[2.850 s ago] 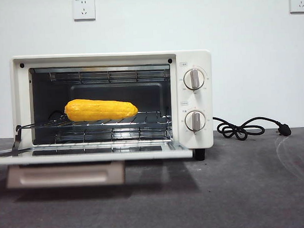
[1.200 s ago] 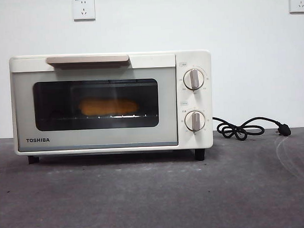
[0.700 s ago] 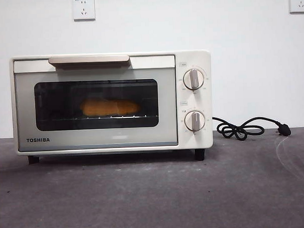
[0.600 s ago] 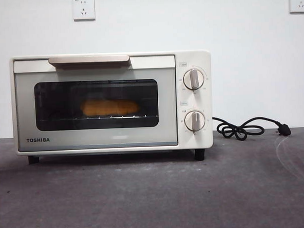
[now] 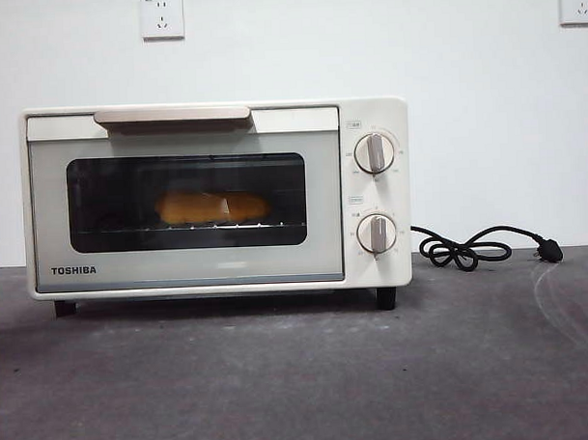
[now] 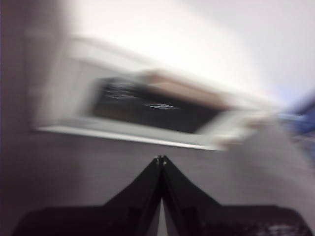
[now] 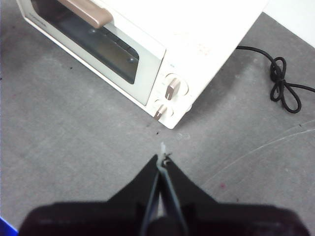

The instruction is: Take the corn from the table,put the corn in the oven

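With the oven (image 5: 216,199) door now swung up and closed since a moment ago, the corn (image 5: 213,206) sits behind the glass at centre-left, so the task looks finished, both the left claw (image 6: 161,160) and right claw (image 7: 162,160) pressed together and empty above the surface (image 5: 454,369).

wall: plain white painted wall (image 5: 483,107) — even, bright light | sockets: two white square plastic wall sockets (image 5: 162,16) — high up, well apart

Grey table (image 5: 280,385) — oven (image 5: 375,193), seemingly loose black cord (image 5: 464,248)
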`<move>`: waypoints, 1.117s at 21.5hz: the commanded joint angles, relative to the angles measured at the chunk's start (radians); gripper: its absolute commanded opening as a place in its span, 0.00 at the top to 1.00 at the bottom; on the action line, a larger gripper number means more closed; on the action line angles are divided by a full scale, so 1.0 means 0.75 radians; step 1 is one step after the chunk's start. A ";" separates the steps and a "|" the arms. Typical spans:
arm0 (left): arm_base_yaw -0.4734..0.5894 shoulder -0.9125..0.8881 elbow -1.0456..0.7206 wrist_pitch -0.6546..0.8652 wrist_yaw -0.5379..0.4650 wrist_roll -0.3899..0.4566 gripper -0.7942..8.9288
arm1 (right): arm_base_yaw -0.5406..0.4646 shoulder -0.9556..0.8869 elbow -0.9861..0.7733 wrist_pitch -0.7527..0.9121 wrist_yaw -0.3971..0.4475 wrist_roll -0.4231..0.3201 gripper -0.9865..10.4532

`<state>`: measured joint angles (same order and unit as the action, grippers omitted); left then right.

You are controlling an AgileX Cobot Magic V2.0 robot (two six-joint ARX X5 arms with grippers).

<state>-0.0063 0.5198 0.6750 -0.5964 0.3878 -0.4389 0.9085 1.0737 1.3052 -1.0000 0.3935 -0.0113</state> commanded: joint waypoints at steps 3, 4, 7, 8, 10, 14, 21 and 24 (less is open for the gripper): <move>-0.062 -0.075 -0.005 -0.151 -0.475 0.166 0.92 | -0.002 0.003 0.002 0.007 0.010 0.016 0.93; -0.068 -0.083 -0.005 -0.168 -0.488 0.170 0.92 | -0.002 0.003 0.002 0.007 0.010 0.016 0.93; -0.081 -0.085 -0.005 -0.208 -0.466 0.171 0.92 | -0.001 0.003 0.002 0.006 0.009 0.016 0.93; -0.084 -0.084 -0.005 -0.212 -0.443 0.171 0.92 | -0.001 0.003 0.002 0.005 0.009 0.015 0.93; -0.086 -0.078 -0.005 -0.225 -0.383 0.158 0.92 | -0.001 0.003 0.002 -0.001 0.010 0.015 0.93; -0.086 -0.047 -0.005 -0.228 -0.378 0.158 0.92 | -0.001 0.003 0.002 -0.004 0.010 0.015 0.93; -0.086 0.076 -0.005 -0.229 -0.378 0.159 0.92 | -0.001 0.003 0.002 -0.005 0.009 0.015 0.93; -0.086 0.148 -0.005 -0.229 -0.377 0.159 0.92 | -0.001 0.003 0.002 -0.005 0.009 0.015 0.93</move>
<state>-0.0685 0.6174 0.6750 -0.7734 0.1070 -0.3325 0.9085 1.0737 1.3052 -1.0061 0.3962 -0.0109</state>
